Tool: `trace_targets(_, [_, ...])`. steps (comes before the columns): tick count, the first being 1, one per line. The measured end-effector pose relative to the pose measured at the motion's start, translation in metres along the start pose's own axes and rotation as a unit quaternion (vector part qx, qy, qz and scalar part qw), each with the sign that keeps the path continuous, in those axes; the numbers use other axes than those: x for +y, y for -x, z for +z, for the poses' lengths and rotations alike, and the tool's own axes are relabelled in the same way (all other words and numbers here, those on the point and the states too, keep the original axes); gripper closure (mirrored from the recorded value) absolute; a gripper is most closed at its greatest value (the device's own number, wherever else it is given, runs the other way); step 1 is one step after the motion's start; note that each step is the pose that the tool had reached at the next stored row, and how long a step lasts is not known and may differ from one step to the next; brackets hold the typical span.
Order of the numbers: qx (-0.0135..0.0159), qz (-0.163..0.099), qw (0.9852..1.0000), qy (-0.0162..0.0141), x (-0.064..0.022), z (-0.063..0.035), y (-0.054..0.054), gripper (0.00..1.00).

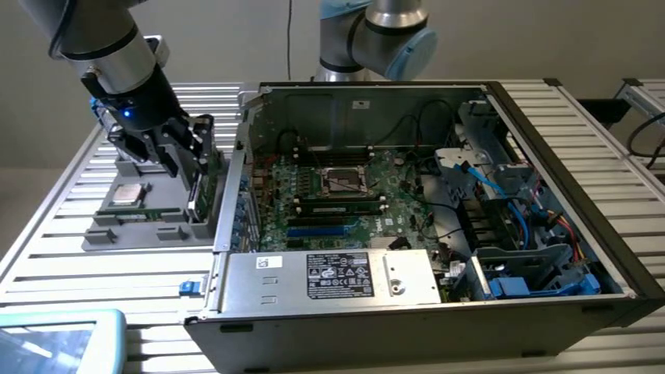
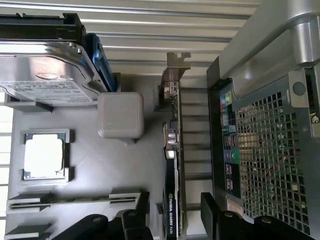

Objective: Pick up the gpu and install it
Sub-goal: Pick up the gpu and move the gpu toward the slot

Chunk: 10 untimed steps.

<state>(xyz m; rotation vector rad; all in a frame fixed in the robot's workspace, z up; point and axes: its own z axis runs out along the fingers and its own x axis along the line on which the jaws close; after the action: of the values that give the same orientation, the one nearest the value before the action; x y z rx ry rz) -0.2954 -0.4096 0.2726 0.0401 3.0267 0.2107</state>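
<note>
Gripper (image 2: 172,216) fingers (image 2: 135,221), black and closest to the wrist camera, stand spread with the gpu (image 2: 173,165) in the gap between them; a sliver of grey tray (image 2: 120,170) shows on the left of the gpu and slatted counter on its right, so the fingers appear to straddle it without pinching it. The gpu stands on its long edge in a slot of the tray, and its long axis runs straight away from the gripper, parallel to the two fingers, so its flat faces are the ones turned toward them. In the exterior view the single arm (image 1: 114,54) reaches down from the exterior view's left, and the gripper (image 1: 182,152) sits directly over the upright gpu (image 1: 199,199), which occupies the edge of the tray (image 1: 114,230) nearest the open computer case (image 1: 416,234). The gpu is thin and flat: one face is black with white printed lettering near the gripper, a strip of green shows along the side toward the case, and a bent metal bracket (image 2: 177,62) closes the far end. The perforated back of the case (image 2: 270,150) lies just beside it. Elsewhere on the tray rest a silver hard drive (image 2: 45,75) with a white label, a square processor chip (image 2: 44,156) and a narrow memory stick (image 2: 75,200), the drive and chip well apart from the gripper. Tray and case sit on the slatted metal counter (image 1: 62,265).
</note>
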Motion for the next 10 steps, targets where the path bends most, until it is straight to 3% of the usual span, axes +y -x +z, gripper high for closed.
trace_targets(5, [0.0,0.0,1.0,-0.0001,-0.0005,0.004,-0.0003,0.47])
trace_targets(6, [-0.0002,0.0,1.0,-0.0015,-0.0003,0.005,-0.0004,0.47])
trace_targets(10, [-0.0004,-0.002,0.9999,-0.0167,0.0062,0.0083,-0.0009,0.47])
